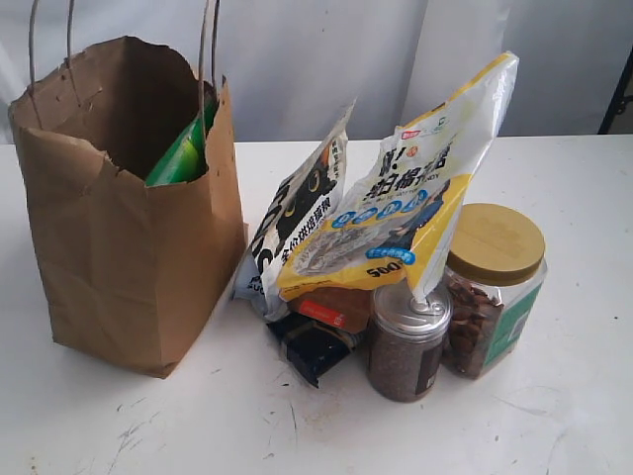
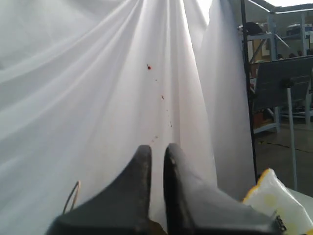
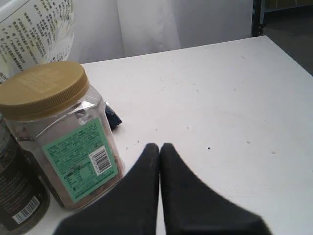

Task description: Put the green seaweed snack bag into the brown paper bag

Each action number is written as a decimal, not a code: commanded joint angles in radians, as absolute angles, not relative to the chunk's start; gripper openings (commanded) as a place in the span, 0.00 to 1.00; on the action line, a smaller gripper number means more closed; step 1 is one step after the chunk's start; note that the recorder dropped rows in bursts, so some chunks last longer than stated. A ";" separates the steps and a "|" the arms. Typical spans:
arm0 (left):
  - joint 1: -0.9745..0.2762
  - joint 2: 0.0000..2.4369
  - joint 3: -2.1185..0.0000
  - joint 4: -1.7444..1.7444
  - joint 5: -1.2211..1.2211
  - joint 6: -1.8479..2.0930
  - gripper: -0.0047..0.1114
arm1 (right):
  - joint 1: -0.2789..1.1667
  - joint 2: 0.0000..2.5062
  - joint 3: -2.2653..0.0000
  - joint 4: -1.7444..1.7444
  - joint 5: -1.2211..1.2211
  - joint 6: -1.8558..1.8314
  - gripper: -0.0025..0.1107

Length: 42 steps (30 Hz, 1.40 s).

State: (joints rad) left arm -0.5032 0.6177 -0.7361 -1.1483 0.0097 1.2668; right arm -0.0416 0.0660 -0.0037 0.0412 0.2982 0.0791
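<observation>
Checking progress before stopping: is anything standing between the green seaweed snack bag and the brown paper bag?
Nothing visible does. The green seaweed snack bag already sits inside the brown paper bag, showing at its torn rim.

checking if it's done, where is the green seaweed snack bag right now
In the exterior view, the green seaweed snack bag sits inside the brown paper bag at the left, leaning against its right-hand wall.

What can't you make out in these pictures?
Exterior view: most of the green seaweed snack bag sits hidden behind the wall of the brown paper bag.
Exterior view: the dark packet shows no readable label.
Left wrist view: the yellow-and-white pouch is cut by the edge.
</observation>
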 commanded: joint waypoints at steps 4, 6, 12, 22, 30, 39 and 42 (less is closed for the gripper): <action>-0.504 0.463 -0.570 -1.206 0.028 1.256 0.04 | -0.040 0.061 0.000 0.042 0.293 0.081 0.02; -0.504 0.419 -0.533 -1.213 0.031 1.254 0.04 | -0.040 0.061 0.000 0.042 0.293 0.081 0.02; -0.504 0.324 -0.445 -1.206 0.031 1.262 0.04 | -0.040 0.061 0.000 0.042 0.293 0.081 0.02; -0.504 0.264 -0.375 -1.026 0.118 1.258 0.04 | -0.040 0.061 0.000 0.042 0.293 0.081 0.02; -0.334 0.198 -0.333 -0.700 0.256 0.640 0.04 | -0.040 0.061 0.000 0.042 0.293 0.081 0.02; 0.130 0.000 -0.182 -0.415 0.523 0.077 0.04 | -0.040 0.061 0.000 0.042 0.293 0.081 0.02; 0.160 0.000 -0.164 -0.375 0.528 0.018 0.04 | -0.040 0.061 0.000 0.042 0.295 0.081 0.02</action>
State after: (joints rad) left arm 0.1359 0.0076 -0.1800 -0.4228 0.5115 0.1012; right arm -0.0416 0.0660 -0.0037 0.0412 0.2982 0.0791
